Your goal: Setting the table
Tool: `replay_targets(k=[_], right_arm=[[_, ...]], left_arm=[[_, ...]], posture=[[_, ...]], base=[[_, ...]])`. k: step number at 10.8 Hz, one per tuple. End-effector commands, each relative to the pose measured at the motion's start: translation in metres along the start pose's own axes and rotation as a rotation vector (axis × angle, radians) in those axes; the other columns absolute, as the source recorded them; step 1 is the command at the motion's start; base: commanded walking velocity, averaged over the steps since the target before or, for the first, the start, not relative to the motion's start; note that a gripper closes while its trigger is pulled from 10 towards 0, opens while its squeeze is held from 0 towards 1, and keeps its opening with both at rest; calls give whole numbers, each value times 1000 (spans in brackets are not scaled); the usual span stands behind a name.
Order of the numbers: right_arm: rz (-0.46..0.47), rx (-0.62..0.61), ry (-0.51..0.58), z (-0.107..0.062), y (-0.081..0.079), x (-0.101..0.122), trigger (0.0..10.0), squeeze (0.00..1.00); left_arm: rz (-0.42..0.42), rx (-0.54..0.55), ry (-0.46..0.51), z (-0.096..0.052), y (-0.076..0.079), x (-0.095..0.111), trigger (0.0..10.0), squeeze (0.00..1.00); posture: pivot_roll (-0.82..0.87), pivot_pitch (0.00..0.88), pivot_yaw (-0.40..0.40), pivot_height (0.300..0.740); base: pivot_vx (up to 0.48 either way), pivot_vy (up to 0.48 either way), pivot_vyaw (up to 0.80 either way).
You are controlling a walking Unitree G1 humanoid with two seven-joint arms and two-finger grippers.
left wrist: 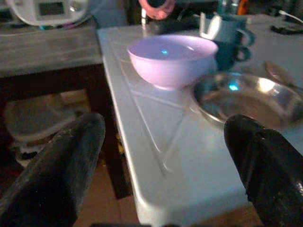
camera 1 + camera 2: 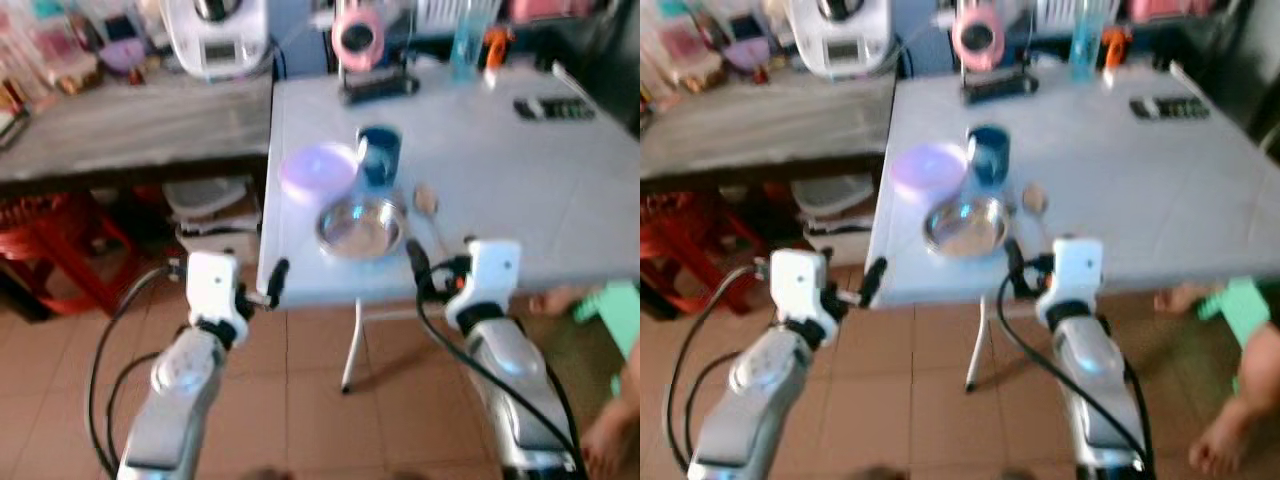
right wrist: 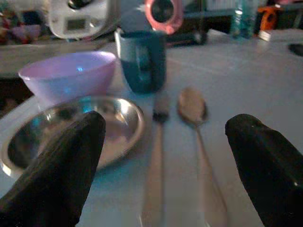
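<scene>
On the table (image 2: 560,190), just ahead of the right gripper (image 3: 163,161), the plate (image 3: 75,127) lies left of fork (image 3: 156,156) and spoon (image 3: 196,123), bowl (image 3: 68,73) and mug (image 3: 142,59) behind them

- Head views blurred throughout; the shelf clutter (image 2: 60,50) at back left is too smeared to name.
- Dark flat thing (image 2: 553,108) on far right of desk (image 2: 520,190): cannot tell what it is.
- Fork (image 3: 155,156) and spoon (image 3: 199,142) handles run out of the right wrist view's edge, blurred.
- Person's foot (image 2: 1220,440) and green plastic stool cut off at right edge.
- Metal plate (image 1: 251,97) partly cut off behind left end effector finger (image 1: 265,165).
- Both arms cut off at bottom edge.
</scene>
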State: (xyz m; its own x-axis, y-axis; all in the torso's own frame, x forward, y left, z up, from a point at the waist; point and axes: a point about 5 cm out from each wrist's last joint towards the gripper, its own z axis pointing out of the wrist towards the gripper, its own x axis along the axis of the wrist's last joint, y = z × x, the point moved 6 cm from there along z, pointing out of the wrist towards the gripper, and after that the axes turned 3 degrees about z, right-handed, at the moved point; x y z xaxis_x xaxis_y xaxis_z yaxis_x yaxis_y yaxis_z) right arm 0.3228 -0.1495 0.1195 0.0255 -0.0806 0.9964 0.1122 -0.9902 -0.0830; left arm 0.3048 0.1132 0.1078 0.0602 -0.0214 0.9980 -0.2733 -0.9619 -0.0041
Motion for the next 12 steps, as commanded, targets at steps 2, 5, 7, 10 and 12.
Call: replay_targets(k=[2, 5, 7, 10, 12], right_arm=[[10, 28, 0, 1, -10, 0, 10000, 0], [15, 25, 16, 10, -8, 8, 10000, 0], [14, 45, 28, 22, -8, 16, 10000, 0], [12, 68, 48, 29, -15, 24, 10000, 0], [28, 40, 35, 28, -10, 20, 10000, 0]], left_arm=[[14, 47, -9, -2, -12, -2, 10000, 0], [12, 92, 10, -3, -20, 1, 10000, 0], [17, 101, 9, -6, -21, 2, 10000, 0], [24, 99, 1, -10, -20, 1, 10000, 0], [25, 99, -2, -12, -20, 0, 10000, 0]], posture=[[-60, 41, 89, 740], [-56, 52, 89, 740], [-48, 71, 94, 740], [-37, 87, 93, 740], [-36, 97, 92, 740]], base=[[187, -148, 0], [0, 0, 0], [0, 0, 0], [0, 0, 800], [0, 0, 0]])
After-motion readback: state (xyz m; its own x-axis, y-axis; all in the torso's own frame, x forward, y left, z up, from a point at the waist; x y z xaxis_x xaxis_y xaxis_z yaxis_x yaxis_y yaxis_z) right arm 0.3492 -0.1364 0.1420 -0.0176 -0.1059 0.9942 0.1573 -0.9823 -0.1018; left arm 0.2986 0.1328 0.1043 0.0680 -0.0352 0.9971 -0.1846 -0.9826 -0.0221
